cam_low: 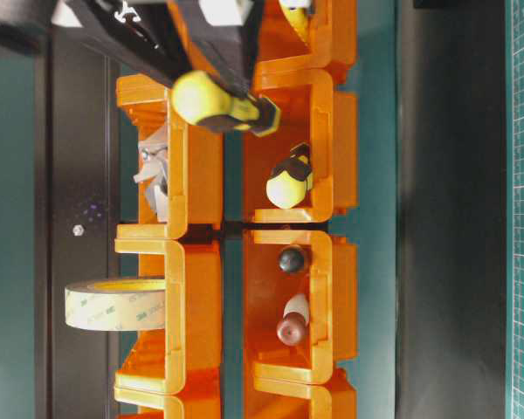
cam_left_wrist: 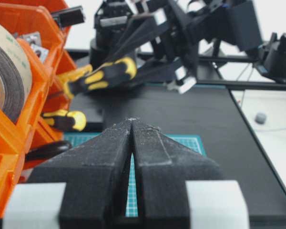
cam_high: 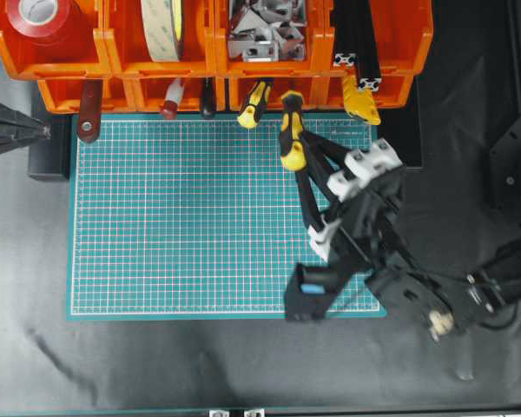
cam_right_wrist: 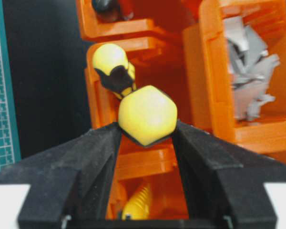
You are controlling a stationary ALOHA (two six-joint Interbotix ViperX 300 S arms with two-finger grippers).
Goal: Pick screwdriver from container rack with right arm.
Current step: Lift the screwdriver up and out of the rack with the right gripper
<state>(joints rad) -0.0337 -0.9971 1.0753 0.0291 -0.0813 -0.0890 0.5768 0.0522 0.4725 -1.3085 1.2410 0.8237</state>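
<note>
The screwdriver (cam_high: 292, 139) has a thick yellow-and-black handle that juts out of a lower bin of the orange container rack (cam_high: 113, 65) over the green mat's far edge. Its shaft is hidden in the rack. My right gripper (cam_high: 302, 143) is shut on that handle. In the right wrist view both fingers press the sides of the yellow butt end (cam_right_wrist: 148, 114), and the gripper (cam_right_wrist: 148, 128) faces the rack (cam_right_wrist: 200, 71). In the left wrist view the held screwdriver (cam_left_wrist: 102, 76) tilts up off the rack (cam_left_wrist: 9, 157). My left gripper (cam_left_wrist: 132, 119) is shut and empty at the mat's left side (cam_high: 45, 132).
A smaller yellow-and-black tool (cam_high: 254, 104) sits in the bin just left of the screwdriver, then a dark-handled one and a red-handled one (cam_high: 172, 100). Upper bins hold tape rolls (cam_high: 161, 26), metal brackets (cam_high: 260, 30) and black profiles. The green mat (cam_high: 200, 217) lies in front.
</note>
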